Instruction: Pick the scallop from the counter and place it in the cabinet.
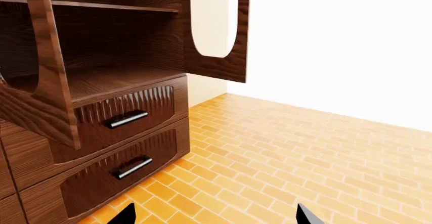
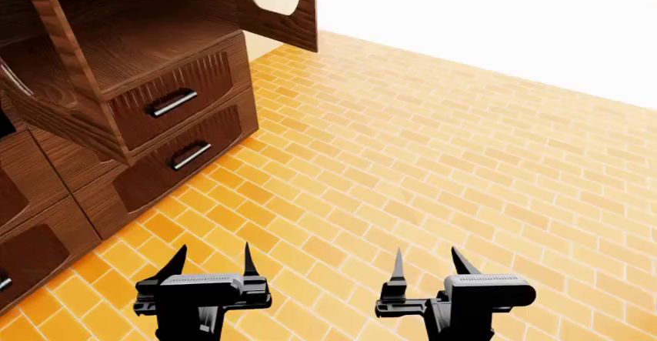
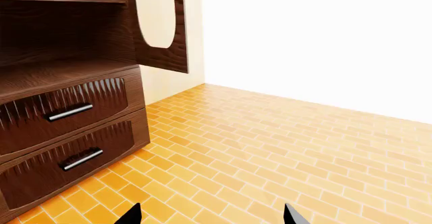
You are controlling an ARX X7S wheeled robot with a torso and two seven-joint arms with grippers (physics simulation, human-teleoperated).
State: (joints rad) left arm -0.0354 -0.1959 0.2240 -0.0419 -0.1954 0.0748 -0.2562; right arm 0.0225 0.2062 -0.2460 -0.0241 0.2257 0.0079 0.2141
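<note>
Orange brick-pattern floor [image 2: 431, 148], white wall behind. Dark wood-grain cabinet [image 2: 134, 71] stood doors open, bar-handled drawers shut. Left gripper [image 2: 212, 265] and right gripper [image 2: 431, 268] both spread, empty. Scallop nowhere visible.

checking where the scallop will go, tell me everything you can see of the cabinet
The cabinet is dark reddish-brown wood grain. It stands on the orange brick-pattern floor, ahead and to the left in the head view. Its doors hang open, the far door with an oval cut-out. The open compartment holds a plank shelf above a bare base board. Below are two closed drawers with fluted fronts and metal bar handles, upper and lower. No scallop shows inside, and neither pincer touches it.
</note>
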